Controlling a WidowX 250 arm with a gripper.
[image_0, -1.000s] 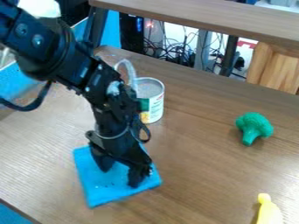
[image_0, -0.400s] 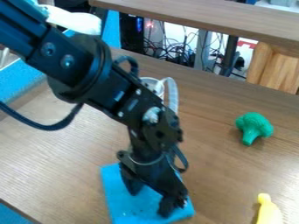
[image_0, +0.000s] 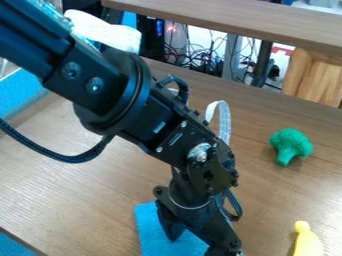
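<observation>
Near the front edge of the view, left of the banana, the gripper (image_0: 197, 245) points down onto a blue cloth (image_0: 148, 225). Its two fingers are spread apart over the cloth, one toward the left and one toward the lower right. The cloth lies flat on the table and runs out of view at the bottom. Part of it is hidden behind the gripper.
A green toy broccoli (image_0: 291, 146) lies on the wooden table (image_0: 87, 195) at the right, with a yellow banana (image_0: 308, 242) at the lower right edge. The can is mostly hidden behind the arm. A wooden shelf (image_0: 240, 19) crosses the top.
The gripper has moved toward the lower right, and the blue cloth has slid along the table with it. The arm now covers most of the can. Broccoli and banana have stayed put.
</observation>
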